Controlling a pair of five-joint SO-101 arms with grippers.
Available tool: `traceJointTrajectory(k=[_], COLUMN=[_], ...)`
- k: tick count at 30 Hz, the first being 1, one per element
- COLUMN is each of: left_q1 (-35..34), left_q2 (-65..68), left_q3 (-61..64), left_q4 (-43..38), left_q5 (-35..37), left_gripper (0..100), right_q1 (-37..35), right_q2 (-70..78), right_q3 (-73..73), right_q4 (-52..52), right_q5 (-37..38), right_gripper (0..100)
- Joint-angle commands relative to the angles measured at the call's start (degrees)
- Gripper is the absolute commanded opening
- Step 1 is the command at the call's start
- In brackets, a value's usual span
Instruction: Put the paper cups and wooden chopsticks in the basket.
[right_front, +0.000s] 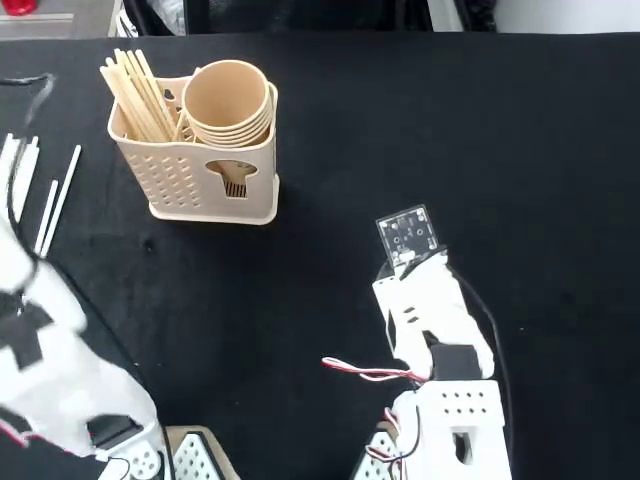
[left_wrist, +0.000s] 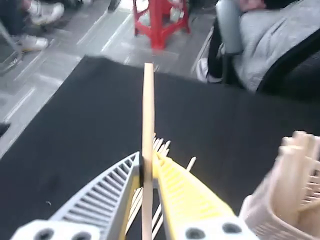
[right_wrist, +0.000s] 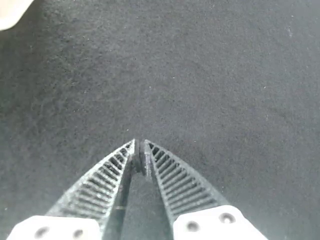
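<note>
Black table (right_front: 400, 120), left tool (left_wrist: 146, 162) gripping chopstick (left_wrist: 148, 100) lengthwise

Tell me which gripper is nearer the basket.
Left. The left gripper, shut on a chopstick, is close beside the basket; the right gripper is farther off over the table.

Nothing here can be read from where I stand: no words, numbers, labels or signs. The small board (right_front: 407, 232) on the arm at centre right of the high view has pale marks on it, too small to make out. The basket (right_front: 180, 182) at upper left has a cut-out figure in its front wall, but it is not lettering.
</note>
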Motion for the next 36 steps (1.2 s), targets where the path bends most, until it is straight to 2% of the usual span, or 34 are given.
traceJointTrajectory(k=[1, 4, 9, 12, 18, 22, 28, 34, 36], left_q1=[4.0, 7.96, 9.98, 12.7, 17.71, 20.79, 21.76, 20.18, 19.12], left_q2=[-15.3, -25.85, -42.73, -52.66, -63.21, -63.91, -62.86, -47.38, -42.2], left_q3=[12.88, 25.89, 50.77, 65.89, 90.77, 96.31, 98.24, 102.46, 102.46], left_q4=[-0.09, -2.9, -20.92, -34.73, -70.59, -84.31, -91.34, -102.68, -105.05], left_q5=[1.05, 1.05, 1.05, 1.05, 1.05, 1.58, 14.15, 16.62, 19.43], left_gripper=[3, 3, 3, 3, 3, 3, 3, 3, 3], right_q1=[-0.35, -0.44, -0.62, -0.62, -0.62, -0.62, -0.62, -0.62, -0.62], right_q2=[-0.84, -0.84, -0.84, -0.84, -0.84, -0.84, -0.84, -0.84, -0.84], right_q3=[-0.13, -0.13, -0.04, -0.13, -0.22, -0.22, -0.22, -0.4, -0.4], right_q4=[-1.05, -1.05, -1.05, -1.05, -1.05, -1.05, -1.05, -1.05, -1.05], right_q5=[0.35, 0.35, 0.35, 0.35, 0.35, 0.35, 0.35, 0.35, 0.35], right_gripper=[1.1, 1.1, 1.1, 1.1, 1.1, 1.1, 1.1, 1.1, 1.1])
